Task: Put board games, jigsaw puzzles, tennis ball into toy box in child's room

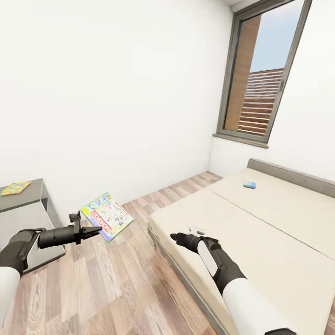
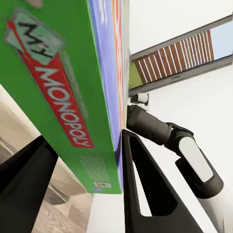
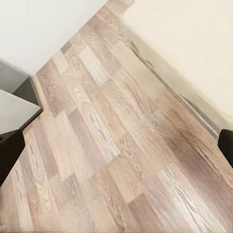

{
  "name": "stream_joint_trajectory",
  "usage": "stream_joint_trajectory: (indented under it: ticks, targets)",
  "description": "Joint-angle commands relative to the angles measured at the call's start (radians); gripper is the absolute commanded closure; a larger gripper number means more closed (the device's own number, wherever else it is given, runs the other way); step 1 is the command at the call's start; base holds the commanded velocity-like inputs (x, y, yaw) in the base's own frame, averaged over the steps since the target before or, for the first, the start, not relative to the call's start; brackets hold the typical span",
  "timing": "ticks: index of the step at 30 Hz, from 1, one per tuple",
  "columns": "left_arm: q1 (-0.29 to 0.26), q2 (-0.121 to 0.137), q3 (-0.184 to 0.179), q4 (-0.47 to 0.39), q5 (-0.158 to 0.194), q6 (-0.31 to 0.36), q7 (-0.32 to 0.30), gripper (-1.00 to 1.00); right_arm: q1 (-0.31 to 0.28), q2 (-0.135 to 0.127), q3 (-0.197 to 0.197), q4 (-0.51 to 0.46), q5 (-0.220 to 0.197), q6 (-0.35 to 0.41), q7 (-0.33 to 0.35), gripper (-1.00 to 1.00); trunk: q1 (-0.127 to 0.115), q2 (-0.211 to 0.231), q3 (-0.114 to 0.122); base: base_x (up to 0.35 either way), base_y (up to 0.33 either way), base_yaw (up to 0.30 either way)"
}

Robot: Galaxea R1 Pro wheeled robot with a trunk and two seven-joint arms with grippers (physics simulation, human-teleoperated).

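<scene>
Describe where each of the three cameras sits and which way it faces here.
Head view: high, looking down across the beige bed; both arms show, the left gripper holding the colourful flat Monopoly box.
Left wrist view: along its fingers clamping that box; shared with head view.
Right wrist view: facing the wood-plank floor; dark fingertips at the edges.

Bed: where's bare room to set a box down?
The near mattress half, between the footboard edge and the centre seam, is bare apart from the right gripper hovering at its corner. The far half holds one small blue box near the headboard.
</scene>
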Motion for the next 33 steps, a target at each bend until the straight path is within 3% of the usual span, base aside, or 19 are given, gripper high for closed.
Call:
stream_joint_trajectory:
  ticks: [1,33]
  targets:
    - [-0.001,0.000,0.002,0.000,-0.002,0.010,-0.005,1.00,-0.001,0.000,0.000,-0.001,0.001,0.005,0.001,-1.00,-0.004,0.006,0.002,0.000,0.000,0.292]
    - [-0.001,-0.002,0.003,0.000,-0.001,0.011,-0.004,1.00,-0.001,0.000,0.000,-0.001,0.003,0.003,0.001,-1.00,-0.127,0.230,0.102,0.000,0.000,0.292]
